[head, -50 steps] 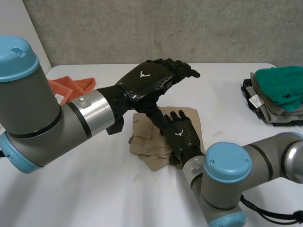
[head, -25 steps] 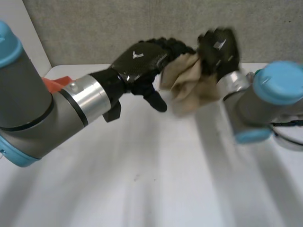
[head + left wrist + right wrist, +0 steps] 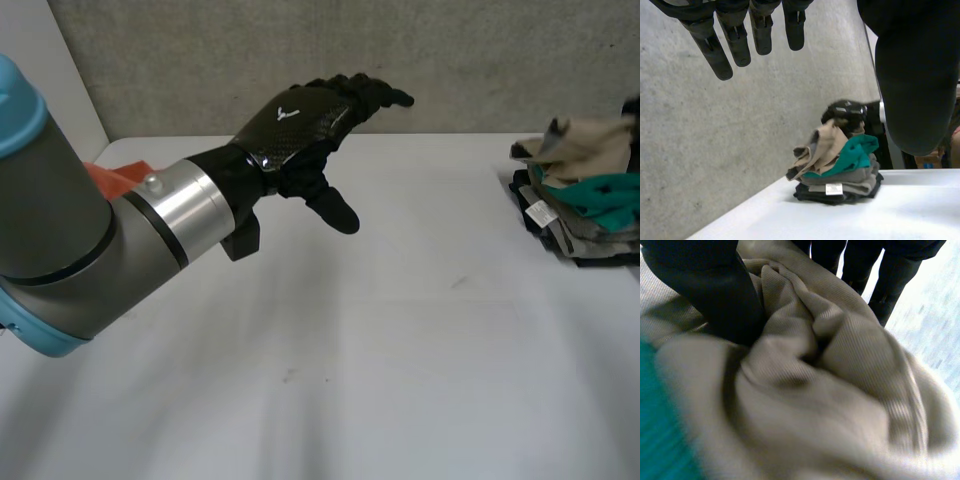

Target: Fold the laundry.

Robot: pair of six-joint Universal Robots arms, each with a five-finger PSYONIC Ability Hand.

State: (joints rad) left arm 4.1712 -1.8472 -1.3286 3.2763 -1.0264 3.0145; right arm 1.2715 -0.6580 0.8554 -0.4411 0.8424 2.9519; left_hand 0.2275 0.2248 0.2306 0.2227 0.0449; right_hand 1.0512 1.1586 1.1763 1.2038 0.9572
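- The white desk (image 3: 400, 350) lies bare from the stack of laundry across to the robot's left arm, which looks like working room for the next garment.
- The left arm (image 3: 90, 260) reaches in well apart from the stack. Its left robot hand (image 3: 300, 125) hangs above the desk with fingers straight and spread, thumb out, holding nothing.
- The stack (image 3: 585, 240) of dark, grey and teal garments sits on the desk at the far side from the left arm, and the tan cloth now tops it.
- The tan cloth (image 3: 585, 140) rests bunched on the stack, over the teal garment (image 3: 600, 190). It looks creased rather than flat. Its longer run lies across the stack's top, and one loose end droops off the stack's edge on the side facing the left robot hand.
- The right robot hand (image 3: 710, 290) is on top of the stack. Its thumb presses into the tan cloth on one side and its fingers close on the other, so it has the cloth pinched.
- An orange cloth (image 3: 115, 172) lies behind the left arm, the item farthest from the stack.
- The step in hand appears to be stacking the tan cloth. The next move calls for opening the right robot hand without dragging the cloth off the stack, and perhaps pressing it flat.
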